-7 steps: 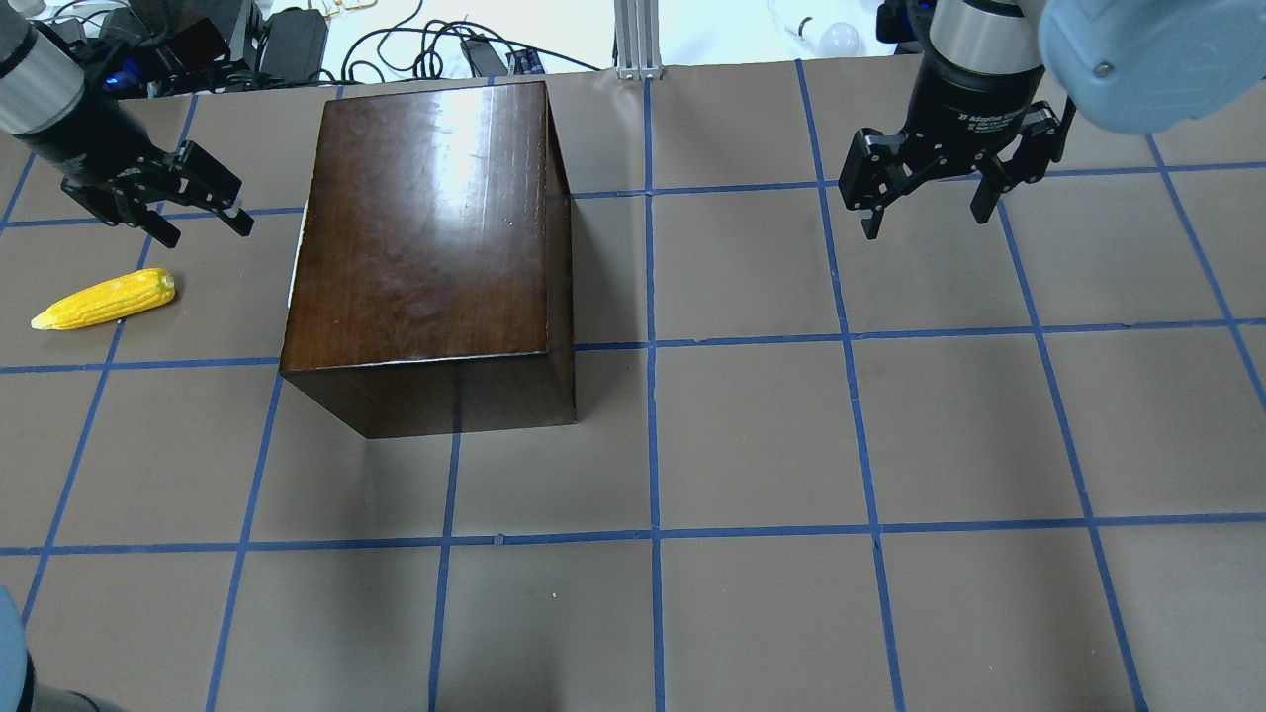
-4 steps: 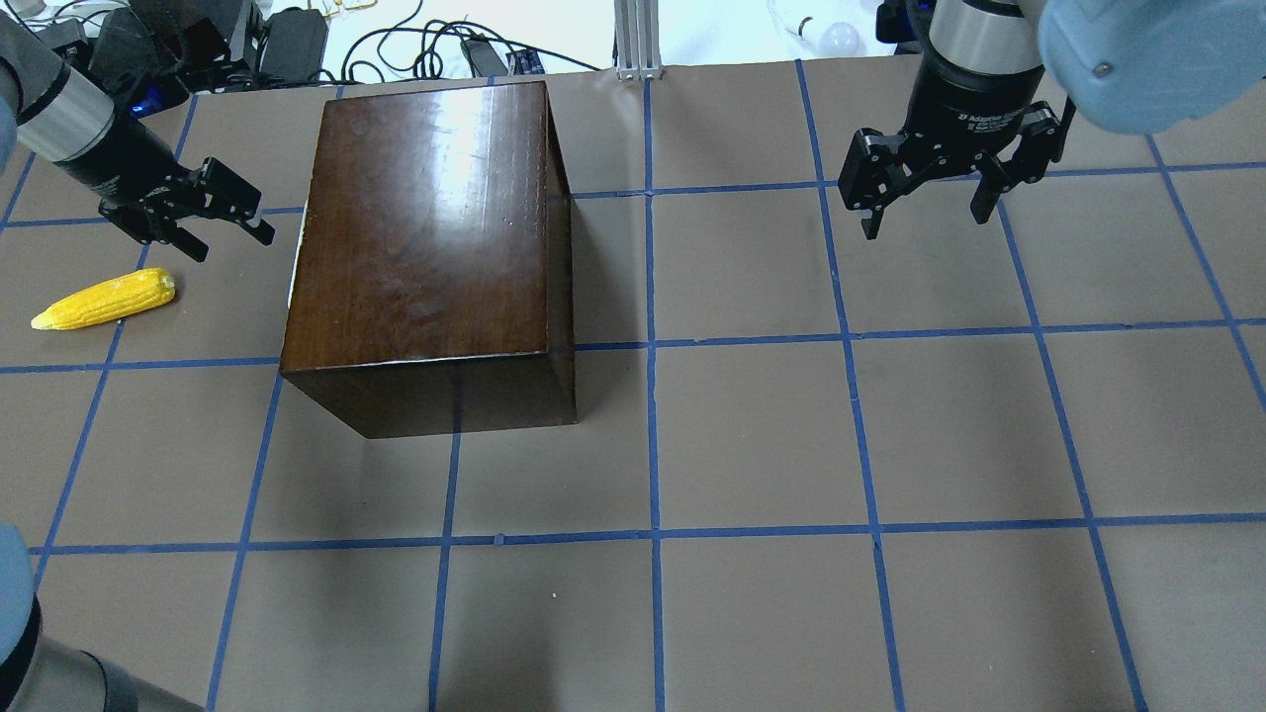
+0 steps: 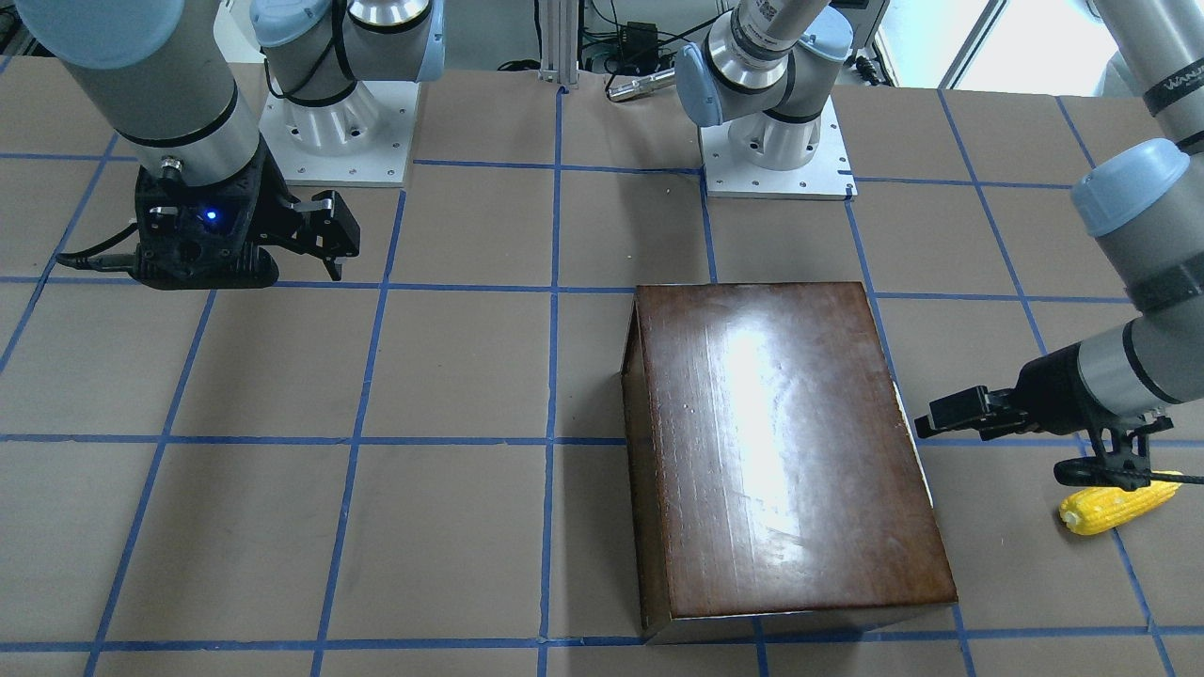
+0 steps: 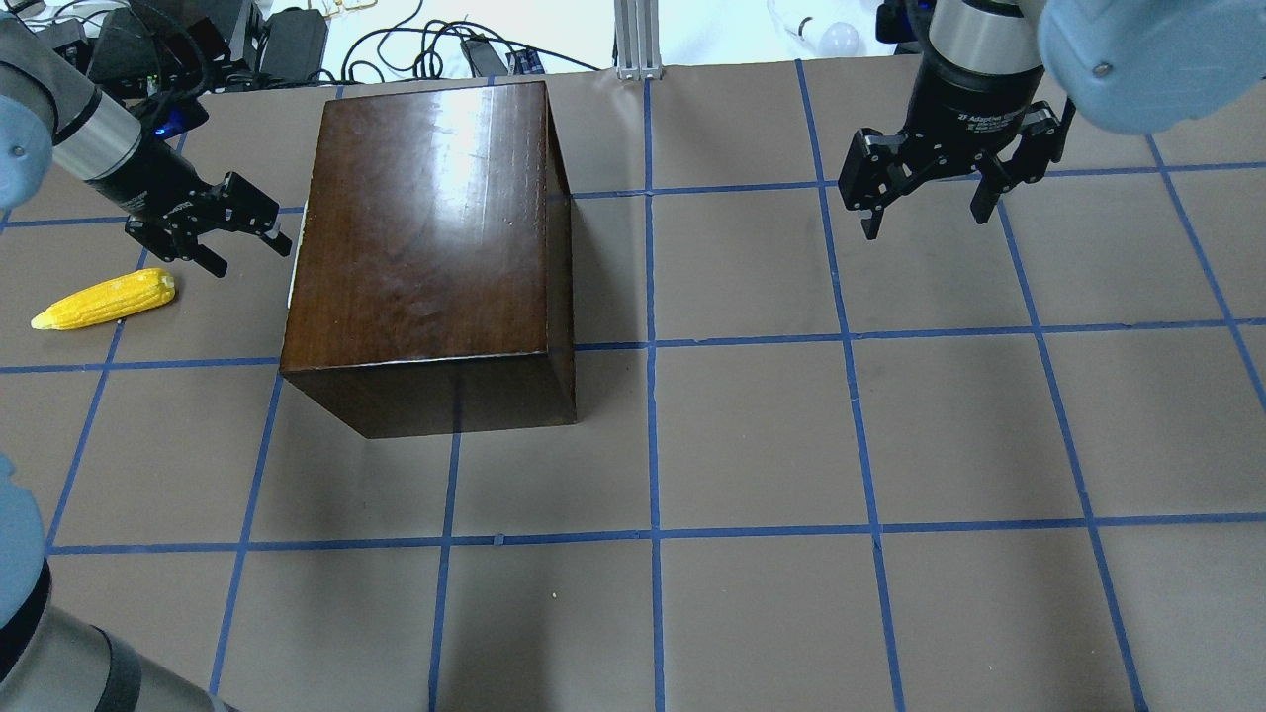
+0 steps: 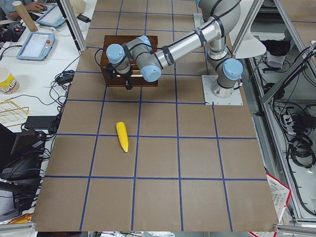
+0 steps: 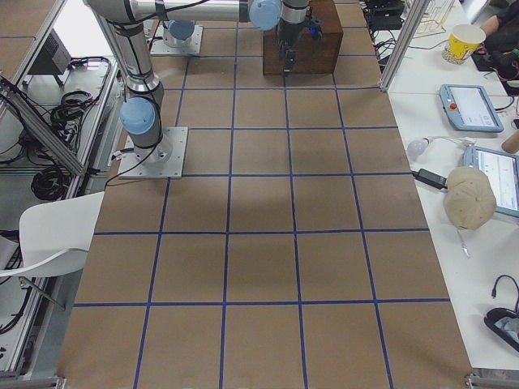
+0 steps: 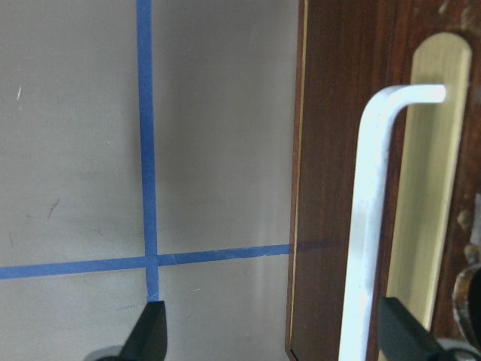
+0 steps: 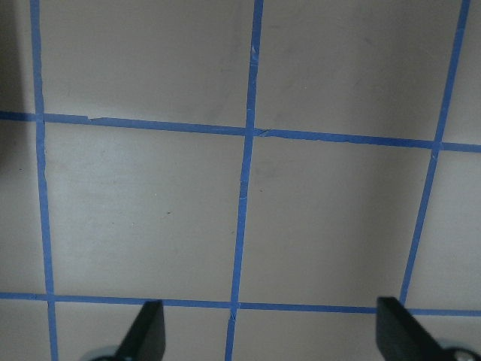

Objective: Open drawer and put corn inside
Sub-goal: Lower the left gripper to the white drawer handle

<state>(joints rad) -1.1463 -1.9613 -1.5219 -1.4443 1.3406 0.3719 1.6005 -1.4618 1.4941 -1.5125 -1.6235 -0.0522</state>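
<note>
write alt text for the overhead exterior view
A dark wooden box stands on a brown table with blue tape lines, the open left tool close beside its left face. A yellow corn lies left of that tool; the open right tool hangs far right.

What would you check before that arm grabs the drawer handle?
1. Left gripper open: ok.
2. Handle between its fingers in the wrist view: ok.
3. Drawer shut, not yet pulled: ok.
4. Corn lying free, ungripped: ok.
5. Corn clear of the drawer's path: cannot tell.
6. Right gripper open, far from the box: ok.
</note>
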